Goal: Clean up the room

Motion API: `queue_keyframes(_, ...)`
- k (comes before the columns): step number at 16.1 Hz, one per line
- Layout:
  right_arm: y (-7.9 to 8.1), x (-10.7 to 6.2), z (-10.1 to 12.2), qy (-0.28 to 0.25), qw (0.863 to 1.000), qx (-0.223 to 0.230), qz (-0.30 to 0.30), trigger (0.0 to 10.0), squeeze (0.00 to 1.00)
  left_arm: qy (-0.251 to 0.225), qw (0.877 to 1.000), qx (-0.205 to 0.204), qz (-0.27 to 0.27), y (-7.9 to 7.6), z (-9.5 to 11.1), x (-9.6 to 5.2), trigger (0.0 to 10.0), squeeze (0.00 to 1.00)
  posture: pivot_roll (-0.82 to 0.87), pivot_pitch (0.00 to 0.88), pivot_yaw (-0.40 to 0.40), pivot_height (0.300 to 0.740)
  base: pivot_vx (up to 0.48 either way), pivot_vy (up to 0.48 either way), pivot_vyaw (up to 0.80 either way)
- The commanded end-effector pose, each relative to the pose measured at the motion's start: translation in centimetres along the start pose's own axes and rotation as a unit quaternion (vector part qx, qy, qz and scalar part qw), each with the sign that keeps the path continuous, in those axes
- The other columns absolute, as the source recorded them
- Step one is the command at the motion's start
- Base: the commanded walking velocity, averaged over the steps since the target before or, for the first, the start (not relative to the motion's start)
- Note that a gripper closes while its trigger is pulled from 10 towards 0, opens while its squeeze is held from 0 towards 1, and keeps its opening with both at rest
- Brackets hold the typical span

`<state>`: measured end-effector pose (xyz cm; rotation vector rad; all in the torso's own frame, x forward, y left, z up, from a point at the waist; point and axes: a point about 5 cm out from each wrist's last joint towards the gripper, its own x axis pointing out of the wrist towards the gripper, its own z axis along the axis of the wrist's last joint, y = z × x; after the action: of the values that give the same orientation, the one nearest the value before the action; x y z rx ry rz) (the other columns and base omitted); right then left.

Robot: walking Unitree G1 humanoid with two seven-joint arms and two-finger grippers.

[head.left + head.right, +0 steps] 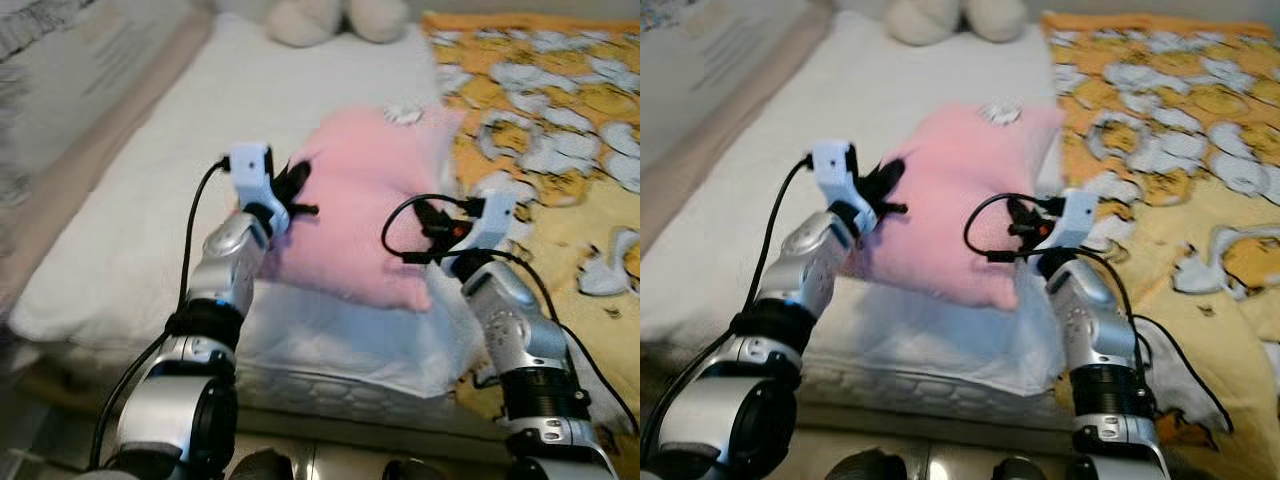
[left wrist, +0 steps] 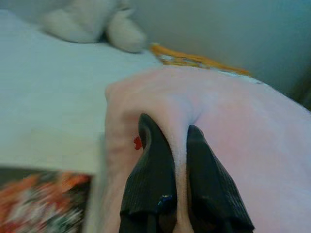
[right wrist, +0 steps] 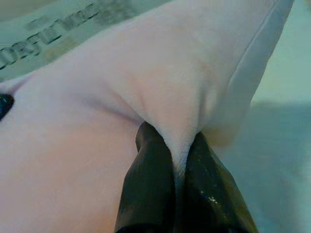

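Pillow (image 1: 365, 205) is the big soft thing here. It is pink and fluffy, and it is held up above the bed (image 1: 150, 200), over the white sheet, near the front edge. A small white flower shape (image 1: 405, 112) sits on its far corner.

The left gripper (image 1: 297, 192) is at the pillow's left side. In the left wrist view its two black fingers (image 2: 150, 170) are squeezed onto a fold of the pink cloth, with the cloth bunched up between them.

The right gripper (image 1: 432, 238) is at the pillow's right side, near the front corner. In the right wrist view its fingers (image 3: 150, 179) pinch a ridge of the pink cloth too. So both grippers are clamped on the pillow, one on each side.

Just to the right of the pillow lies a blanket (image 1: 560, 140). It is orange and yellow with white and grey shapes on it. The pillow's right edge is held clear of it.

At the far end of the bed sits a cream plush toy (image 1: 335, 18), well apart from the pillow. The pictures are a little blurry.
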<state>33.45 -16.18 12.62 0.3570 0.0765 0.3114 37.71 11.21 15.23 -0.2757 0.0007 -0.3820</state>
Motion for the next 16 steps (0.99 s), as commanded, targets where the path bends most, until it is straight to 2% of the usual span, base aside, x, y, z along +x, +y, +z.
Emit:
queue_keyframes(1,-0.8,-0.1,0.8,-0.018,1.000,-0.011,-0.021,0.0,0.00,-0.034,0.999,0.021,0.015,0.5,1.7,-0.1,0.0,0.00,-0.10,0.000,0.052,0.740,0.000,0.000,0.56)
queue_keyframes(4,-1.3,-0.3,0.3,-0.014,0.999,-0.016,-0.038,0.0,0.00,-0.003,0.999,0.041,0.009,0.3,-0.1,-0.6,0.0,0.00,-0.10,0.000,0.057,0.740,0.000,0.000,0.36)
queue_keyframes(6,-1.5,-0.5,0.0,-0.013,0.999,-0.019,-0.043,0.0,0.00,-0.002,0.998,0.055,0.004,0.4,-0.1,-0.7,0.0,0.00,-0.10,0.000,0.060,0.740,0.000,0.000,0.00)
queue_keyframes(12,-0.9,-0.6,-0.6,-0.013,0.999,-0.032,-0.037,0.0,0.00,0.001,0.998,0.065,-0.006,0.4,0.1,-0.6,0.0,0.00,-0.12,0.000,0.074,0.740,0.000,0.480,0.00)
queue_keyframes(16,-1.4,-1.2,-0.5,-0.025,0.997,-0.044,-0.052,0.0,0.00,0.019,0.998,0.053,-0.005,0.3,-0.7,-0.4,0.0,0.00,-0.14,0.000,0.090,0.740,0.000,0.480,0.00)
